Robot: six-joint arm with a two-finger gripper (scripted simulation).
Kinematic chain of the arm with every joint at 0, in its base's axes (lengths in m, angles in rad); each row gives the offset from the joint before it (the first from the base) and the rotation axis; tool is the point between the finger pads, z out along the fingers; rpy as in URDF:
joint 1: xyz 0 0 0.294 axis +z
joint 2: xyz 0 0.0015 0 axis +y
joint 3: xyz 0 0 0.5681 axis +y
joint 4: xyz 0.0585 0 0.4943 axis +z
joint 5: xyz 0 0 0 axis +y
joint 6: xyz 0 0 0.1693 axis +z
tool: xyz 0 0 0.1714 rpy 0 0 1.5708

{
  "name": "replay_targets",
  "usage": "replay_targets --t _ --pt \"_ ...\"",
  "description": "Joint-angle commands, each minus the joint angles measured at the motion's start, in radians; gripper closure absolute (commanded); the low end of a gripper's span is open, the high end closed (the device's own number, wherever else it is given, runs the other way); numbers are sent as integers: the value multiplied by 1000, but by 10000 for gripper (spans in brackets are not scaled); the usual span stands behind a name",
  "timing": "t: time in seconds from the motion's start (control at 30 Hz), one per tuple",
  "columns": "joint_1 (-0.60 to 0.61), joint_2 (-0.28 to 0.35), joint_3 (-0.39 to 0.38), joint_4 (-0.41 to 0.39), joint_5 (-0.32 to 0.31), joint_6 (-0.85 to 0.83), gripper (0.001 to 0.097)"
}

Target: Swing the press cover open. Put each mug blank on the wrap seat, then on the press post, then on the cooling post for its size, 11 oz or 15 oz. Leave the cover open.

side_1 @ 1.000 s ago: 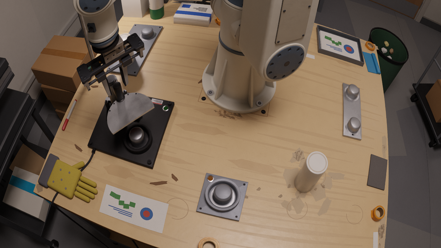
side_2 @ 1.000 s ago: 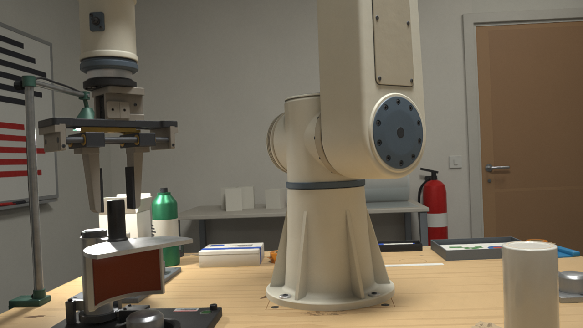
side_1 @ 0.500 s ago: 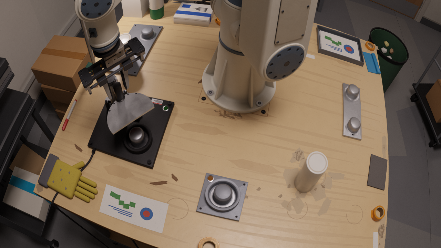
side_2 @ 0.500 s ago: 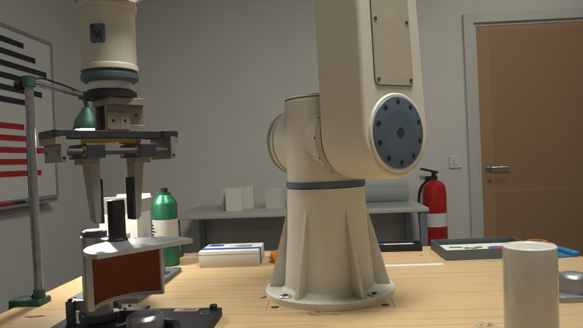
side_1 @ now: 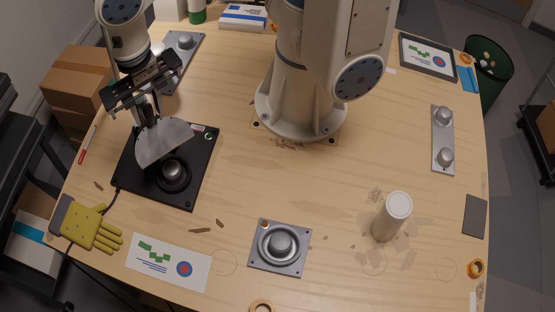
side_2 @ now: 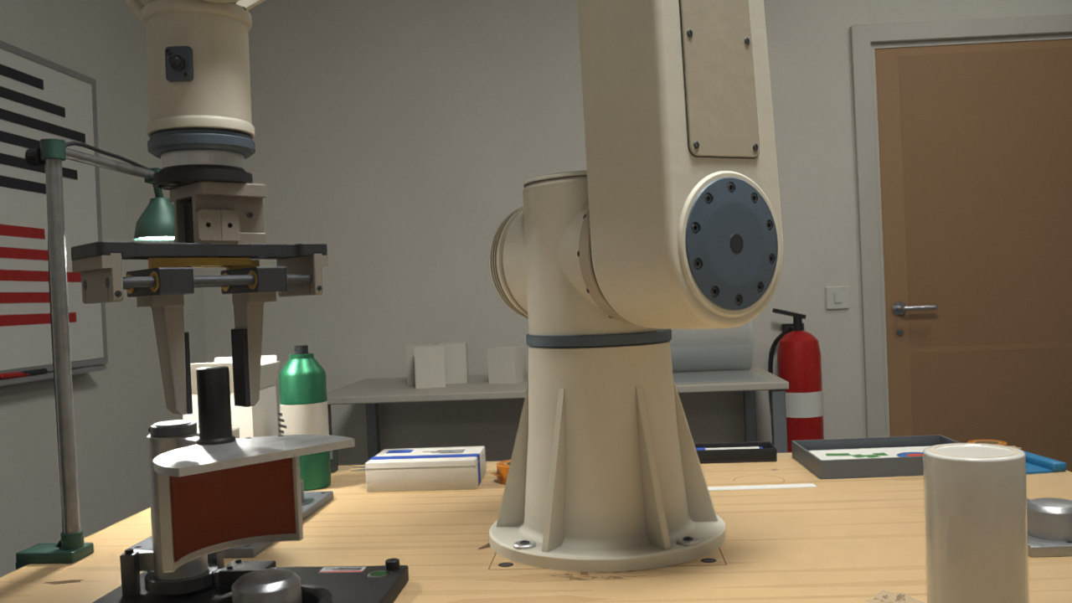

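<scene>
The press cover (side_1: 161,140) (side_2: 236,499), a grey fan-shaped plate with a red-brown underside and a black upright handle (side_1: 148,113) (side_2: 215,403), hangs over the back of the black press base (side_1: 167,165), leaving the press post (side_1: 172,169) exposed. My gripper (side_1: 144,105) (side_2: 210,394) is open and empty, its fingers to either side of the handle's top. A tall white mug blank (side_1: 391,215) (side_2: 974,517) stands upright at the front right. The wrap seat (side_1: 280,246) sits at front centre. The cooling posts (side_1: 442,139) stand on a plate at the right.
The arm's base (side_1: 300,104) stands behind the work at table centre. A second plate with a post (side_1: 182,48) and a small white mug blank (side_1: 157,48) lie behind the press. A yellow glove (side_1: 87,229), printed sheets (side_1: 169,262) and tape rolls (side_1: 475,267) dot the edges.
</scene>
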Motion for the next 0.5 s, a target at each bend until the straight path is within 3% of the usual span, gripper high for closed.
replay_targets --t 0.0,0.27,0.47 --pt "0 0 -1 0 0 0 491" --pt "0 0 -1 0 0 0 496" --pt "0 0 -1 0 0 0 616"
